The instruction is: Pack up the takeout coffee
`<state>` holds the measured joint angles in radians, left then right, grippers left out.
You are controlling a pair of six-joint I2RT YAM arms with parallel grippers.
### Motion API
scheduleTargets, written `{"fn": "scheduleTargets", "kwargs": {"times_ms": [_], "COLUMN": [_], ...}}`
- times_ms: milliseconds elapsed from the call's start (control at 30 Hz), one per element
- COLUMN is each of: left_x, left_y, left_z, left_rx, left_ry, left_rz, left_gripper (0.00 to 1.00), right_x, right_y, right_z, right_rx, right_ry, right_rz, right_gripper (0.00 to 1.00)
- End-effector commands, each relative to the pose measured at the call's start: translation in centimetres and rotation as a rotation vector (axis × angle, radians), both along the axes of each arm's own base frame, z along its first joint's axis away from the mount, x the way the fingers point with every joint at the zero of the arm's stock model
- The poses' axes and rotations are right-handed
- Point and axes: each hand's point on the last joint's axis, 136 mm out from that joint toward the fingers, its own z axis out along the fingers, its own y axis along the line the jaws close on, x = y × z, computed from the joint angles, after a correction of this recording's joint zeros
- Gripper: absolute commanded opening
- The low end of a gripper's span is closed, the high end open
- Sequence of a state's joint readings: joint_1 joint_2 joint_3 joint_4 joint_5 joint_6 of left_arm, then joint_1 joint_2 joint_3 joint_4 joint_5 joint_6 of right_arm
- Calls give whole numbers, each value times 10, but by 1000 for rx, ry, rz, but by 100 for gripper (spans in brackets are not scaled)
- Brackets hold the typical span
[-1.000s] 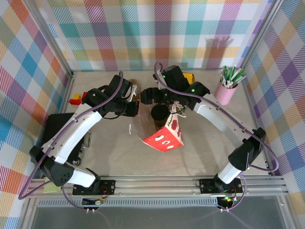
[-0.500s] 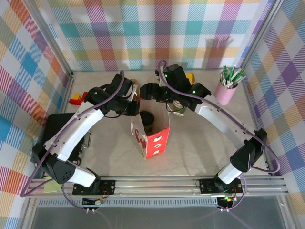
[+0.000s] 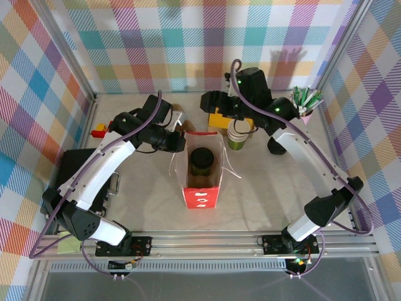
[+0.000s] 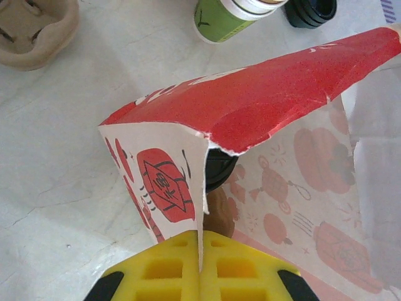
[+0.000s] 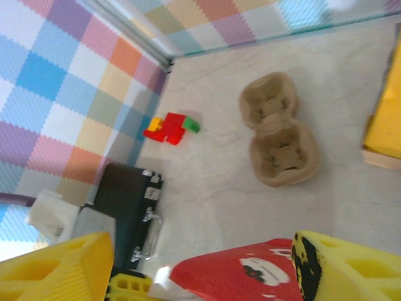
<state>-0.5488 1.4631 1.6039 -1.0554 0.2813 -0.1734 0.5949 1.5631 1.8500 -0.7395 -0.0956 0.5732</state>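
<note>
Coffee (image 3: 202,160) stands lid-up inside the red bag (image 3: 202,194) on the bench (image 3: 269,188); left gripper (image 4: 200,251), pressed together on the bag's wall, apparently steadies it upright and open, while right gripper (image 5: 203,266) hangs spread and empty above the bag's far side.

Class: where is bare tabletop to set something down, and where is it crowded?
Bare: right of the red paper bag, and between it and the black case. Crowded: behind the bag, around the stacked green cups and yellow box.
</note>
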Motion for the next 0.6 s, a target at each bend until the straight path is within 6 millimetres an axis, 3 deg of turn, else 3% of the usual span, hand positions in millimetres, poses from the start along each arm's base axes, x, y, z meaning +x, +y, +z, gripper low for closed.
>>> {"fn": "scheduleTargets", "kwargs": {"times_ms": [0, 133, 333, 400, 567], "left_x": [12, 24, 35, 39, 52], "left_y": [-13, -17, -15, -13, -11], "left_z": [6, 1, -9, -11, 2], "left_rx": [-60, -72, -65, -58, -48], "left_ry": [-24, -31, -27, -35, -95], "left_rz": [-47, -40, -3, 10, 28], "left_gripper": [0, 0, 1, 9, 42], "right_x": [-3, 6, 21, 26, 35], "right_y": [-37, -84, -172, -199, -258], "right_z": [12, 13, 12, 10, -2], "right_rx": [-63, -130, -211, -236, -313], "right_ry": [-38, -33, 5, 17, 61], "right_rz": [-60, -187, -452, -524, -688], "right_gripper": [75, 76, 74, 74, 72]}}
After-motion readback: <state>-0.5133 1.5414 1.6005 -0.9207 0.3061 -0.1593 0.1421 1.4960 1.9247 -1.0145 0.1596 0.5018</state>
